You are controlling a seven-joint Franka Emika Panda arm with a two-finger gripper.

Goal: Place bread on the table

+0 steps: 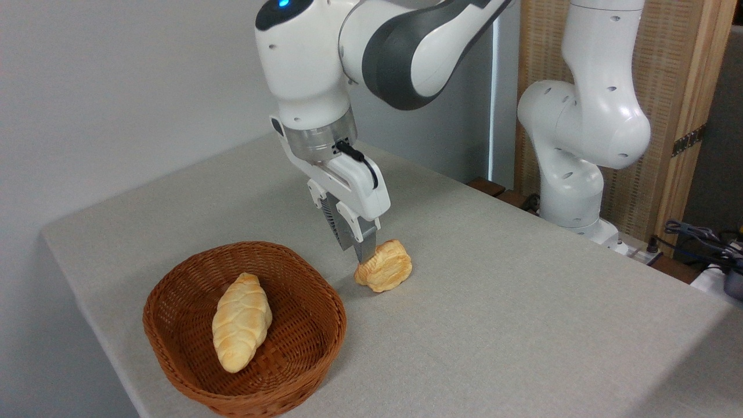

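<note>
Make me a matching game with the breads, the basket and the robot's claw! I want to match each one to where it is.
Things:
1. short bread roll
2. long bread loaf
3. wicker basket
4. gripper

Places:
A. lying inside the basket
B. at the table's front left, holding one loaf
C. right above the short roll's left end
D. on the grey table cloth, just right of the basket

Pairs: 1-D, 2-A, 3-B, 4-C
</note>
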